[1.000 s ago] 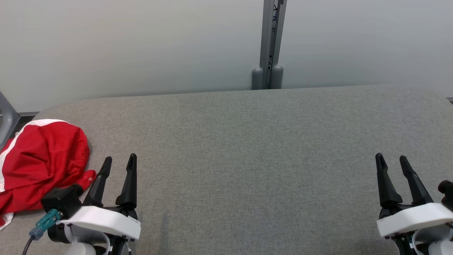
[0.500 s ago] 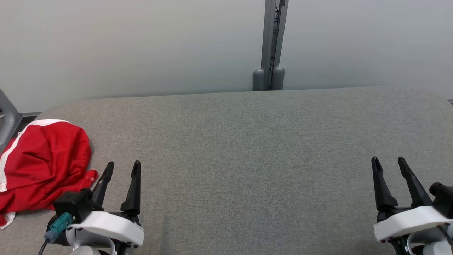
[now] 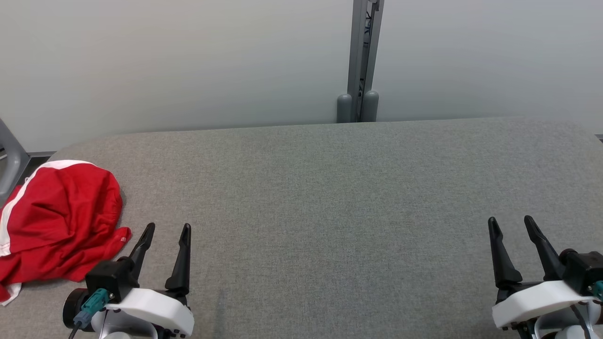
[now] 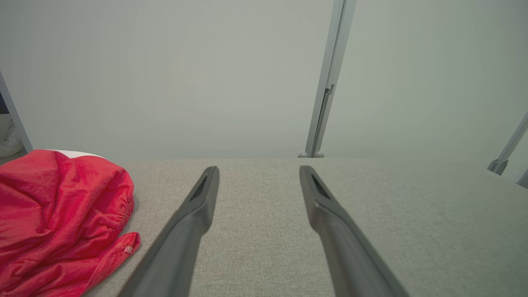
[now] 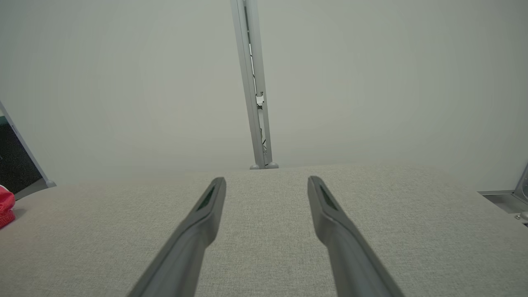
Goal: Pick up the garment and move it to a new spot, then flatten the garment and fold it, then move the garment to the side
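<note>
The garment [image 3: 59, 221] is red with white trim and lies crumpled in a heap at the left end of the grey table [image 3: 330, 188]. In the left wrist view the garment [image 4: 57, 222] bulks at the lower left, and in the right wrist view a sliver of the garment [image 5: 5, 204] peeks in at the far left edge. My left gripper [image 3: 168, 230] hovers open just right of the heap, touching nothing. Far across the table, near its right end, my right gripper [image 3: 511, 222] is open too, with nothing between its fingers.
A pale wall backs the table, with a grey metal post [image 3: 362, 61] standing behind its far edge. A grey frame leg [image 3: 9, 150] shows at the far left. The table's rounded ends fall away close to the garment and beyond my right gripper.
Both grippers have drawn back toward the bottom of the head view, still open. The view itself has shifted slightly. The garment lies as before.
</note>
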Robot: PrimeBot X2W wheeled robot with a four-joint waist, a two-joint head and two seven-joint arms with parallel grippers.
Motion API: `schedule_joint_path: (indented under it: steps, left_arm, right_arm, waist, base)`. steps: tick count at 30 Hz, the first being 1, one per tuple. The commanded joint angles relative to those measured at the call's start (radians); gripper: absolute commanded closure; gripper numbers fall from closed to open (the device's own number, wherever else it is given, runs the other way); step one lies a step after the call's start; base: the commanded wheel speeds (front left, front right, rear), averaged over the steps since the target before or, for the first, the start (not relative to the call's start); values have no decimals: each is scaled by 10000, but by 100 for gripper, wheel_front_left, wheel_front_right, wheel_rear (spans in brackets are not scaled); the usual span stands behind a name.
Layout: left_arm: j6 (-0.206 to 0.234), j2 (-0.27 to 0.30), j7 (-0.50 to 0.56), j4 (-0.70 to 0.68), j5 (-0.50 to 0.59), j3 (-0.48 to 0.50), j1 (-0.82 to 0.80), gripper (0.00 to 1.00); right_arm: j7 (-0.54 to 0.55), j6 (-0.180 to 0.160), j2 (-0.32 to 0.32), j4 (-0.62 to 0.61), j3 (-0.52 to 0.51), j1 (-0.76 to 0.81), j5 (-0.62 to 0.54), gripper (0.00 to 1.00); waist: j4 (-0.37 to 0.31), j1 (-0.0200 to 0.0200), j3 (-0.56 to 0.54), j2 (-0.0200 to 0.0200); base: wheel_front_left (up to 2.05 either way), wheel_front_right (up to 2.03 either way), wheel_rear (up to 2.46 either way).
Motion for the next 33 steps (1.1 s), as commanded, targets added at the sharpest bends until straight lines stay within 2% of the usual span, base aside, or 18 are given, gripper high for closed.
schedule_joint_path:
  steps: [1, 5, 29, 33]
  left_arm:
    - [39, 53, -104, 42, 224, -6, -145, 0]
    - [-71, 37, -183, 301, 380, -33, -219, 0]
    - [-59, -53, -599, 876, 1296, 11, -374, 0]
    - [-105, -91, -592, 945, 1126, 34, -363, 0]
  right_arm:
    - [-127, 20, -28, 21, 3, -112, -211, 0]
    - [-214, 21, -4, 172, 51, -118, -433, 0]
    - [-643, 23, 35, 669, 152, -152, -925, 0]
    - [-625, 24, 55, 691, 118, -147, -792, 0]
  waist:
    - [6, 0, 0, -1]
    - [16, 0, 0, -1]
    - [64, 0, -45, -1]
    - [64, 0, -46, -1]
  base:
    - [0, 0, 0]
    - [0, 0, 0]
    - [0, 0, 0]
    - [0, 0, 0]
